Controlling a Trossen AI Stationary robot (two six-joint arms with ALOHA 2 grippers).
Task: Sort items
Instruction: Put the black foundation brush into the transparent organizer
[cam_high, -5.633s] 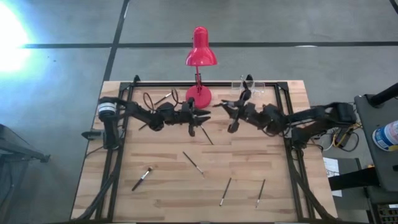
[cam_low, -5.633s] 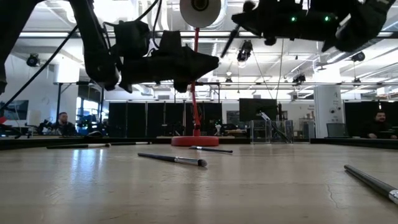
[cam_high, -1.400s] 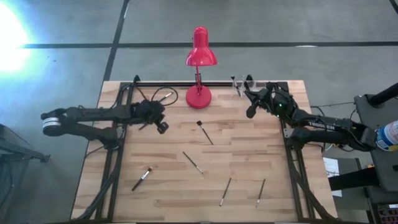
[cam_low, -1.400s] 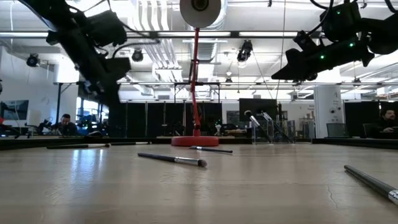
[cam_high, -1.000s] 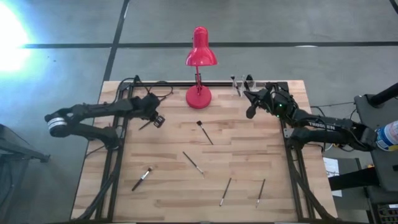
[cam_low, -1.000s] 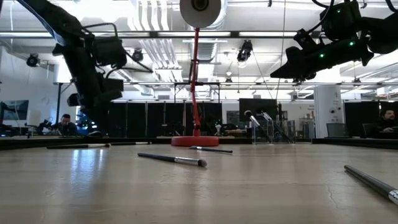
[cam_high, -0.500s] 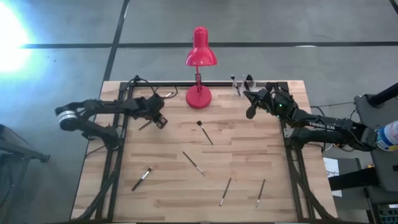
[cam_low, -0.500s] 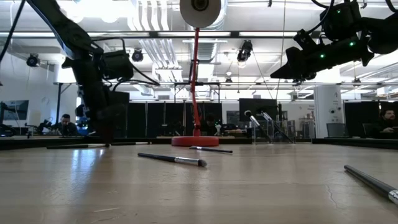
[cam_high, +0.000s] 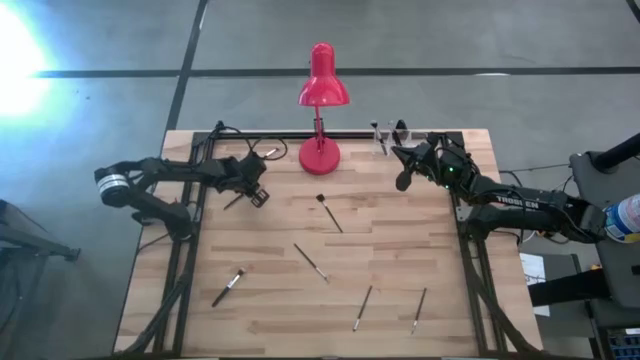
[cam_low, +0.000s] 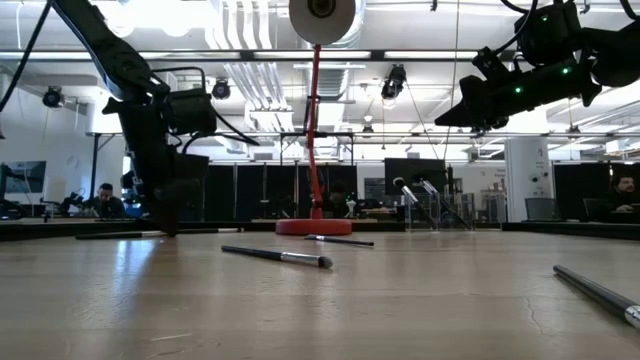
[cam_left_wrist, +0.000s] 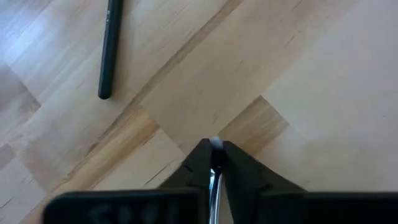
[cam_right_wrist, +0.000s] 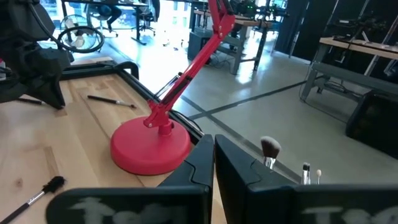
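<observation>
Several thin brushes lie flat on the wooden table: one (cam_high: 329, 213) near the middle, one (cam_high: 311, 262) nearer, one (cam_high: 228, 287) at the near left and two (cam_high: 362, 308) (cam_high: 418, 311) at the near right. My left gripper (cam_high: 258, 193) (cam_left_wrist: 213, 155) is down at the table's far left, shut on the end of a dark brush (cam_high: 235, 200). My right gripper (cam_high: 403, 181) (cam_right_wrist: 213, 158) hangs shut and holding nothing above the far right, pointing toward the red lamp (cam_high: 320, 155). My left gripper pinches the brush's silvery end (cam_left_wrist: 214, 175) between its two fingers, and a pale tip (cam_left_wrist: 214, 144) shows just past them. The fingers slant down from the table's left. The brush runs back under the gripper and lies on the table.
A second dark brush handle (cam_left_wrist: 109, 50) lies ahead of my left gripper, by the far-left cables. A clear holder (cam_high: 385, 135) with upright brushes (cam_right_wrist: 268, 149) stands at the far edge, right of the lamp. Black frame rails run along both table sides.
My left gripper has sunk to the table top at the far left, beside the brush lying there, while its arm has drawn back out to the left. That brush has kept its place. My right arm has drawn back to the right.
</observation>
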